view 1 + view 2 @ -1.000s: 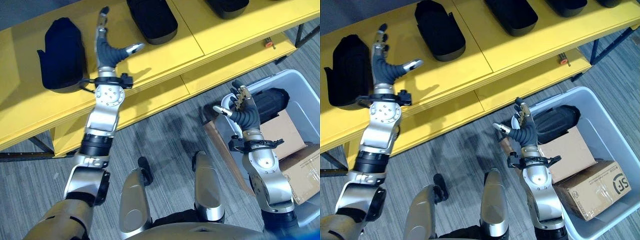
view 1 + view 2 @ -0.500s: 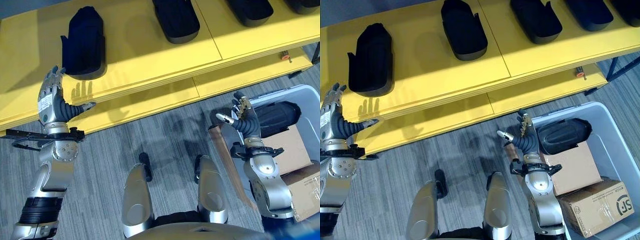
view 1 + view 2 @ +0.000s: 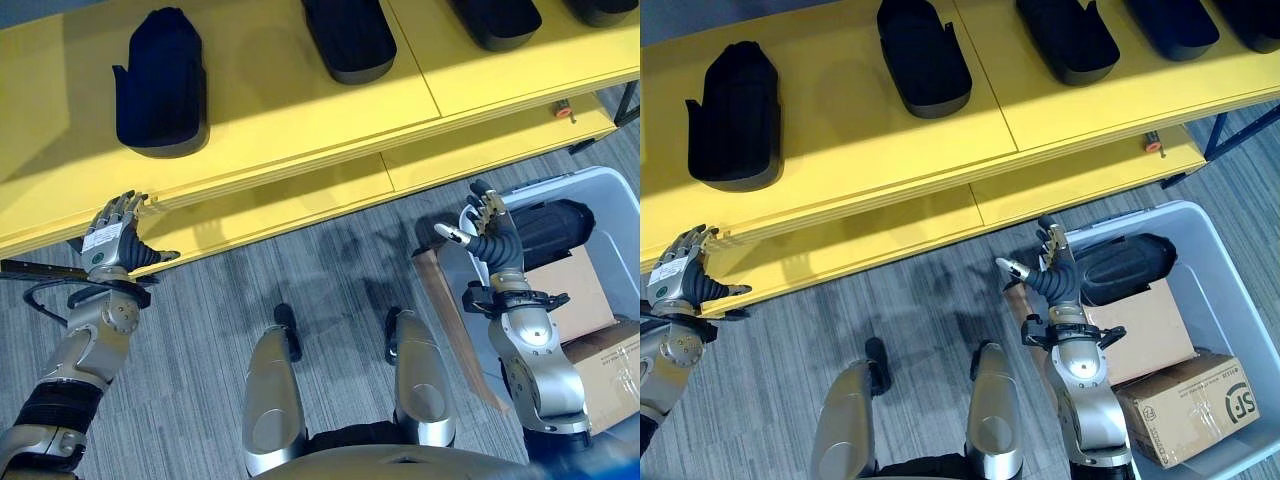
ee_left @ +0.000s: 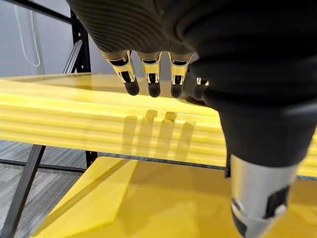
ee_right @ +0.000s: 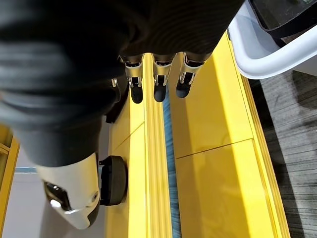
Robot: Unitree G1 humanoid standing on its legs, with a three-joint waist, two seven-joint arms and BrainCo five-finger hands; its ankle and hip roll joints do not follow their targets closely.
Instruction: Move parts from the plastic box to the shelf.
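Both hands hang relaxed and empty, the left hand (image 3: 112, 240) by the yellow shelf (image 3: 300, 120), the right hand (image 3: 487, 232) beside the plastic box (image 3: 600, 190).

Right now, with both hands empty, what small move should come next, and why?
Probably lower the right hand toward the black part in the plastic box. That hand is open, holds nothing and hovers at the box's near rim beside the part, while the left hand is open and empty by the yellow shelf edge.
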